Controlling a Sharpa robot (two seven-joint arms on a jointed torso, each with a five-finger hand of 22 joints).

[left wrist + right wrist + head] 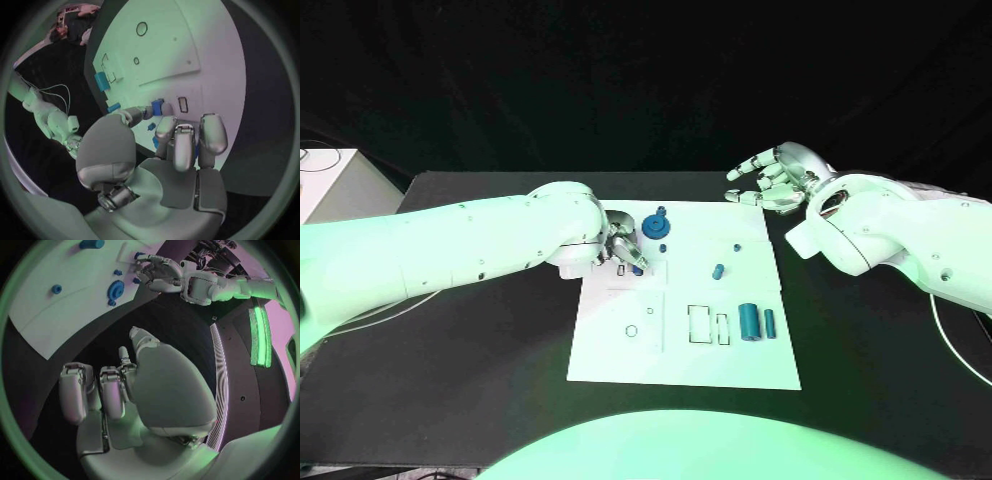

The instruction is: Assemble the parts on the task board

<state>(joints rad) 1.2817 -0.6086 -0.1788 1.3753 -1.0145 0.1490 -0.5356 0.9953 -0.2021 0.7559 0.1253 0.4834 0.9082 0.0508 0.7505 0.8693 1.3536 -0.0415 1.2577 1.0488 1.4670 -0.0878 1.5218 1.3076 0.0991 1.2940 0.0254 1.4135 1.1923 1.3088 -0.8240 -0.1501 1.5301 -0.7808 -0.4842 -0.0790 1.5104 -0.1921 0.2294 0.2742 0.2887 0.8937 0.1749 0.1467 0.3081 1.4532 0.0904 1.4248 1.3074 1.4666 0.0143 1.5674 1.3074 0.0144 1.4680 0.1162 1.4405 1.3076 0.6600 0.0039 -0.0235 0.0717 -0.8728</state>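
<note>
Left hand (620,248) is pinching a small blue plastic peg (638,267) over the white flat task board (678,350), left-centre. Peg looks light, rigid, slick, so grip mid-body, fingers (139,114) clamped square. Remaining blue cylinder parts (750,321) are lying right-near. Right hand (776,175) is hovering off the board's far-right corner above the black tabletop (473,340), fingers apart, holding nothing.
</note>
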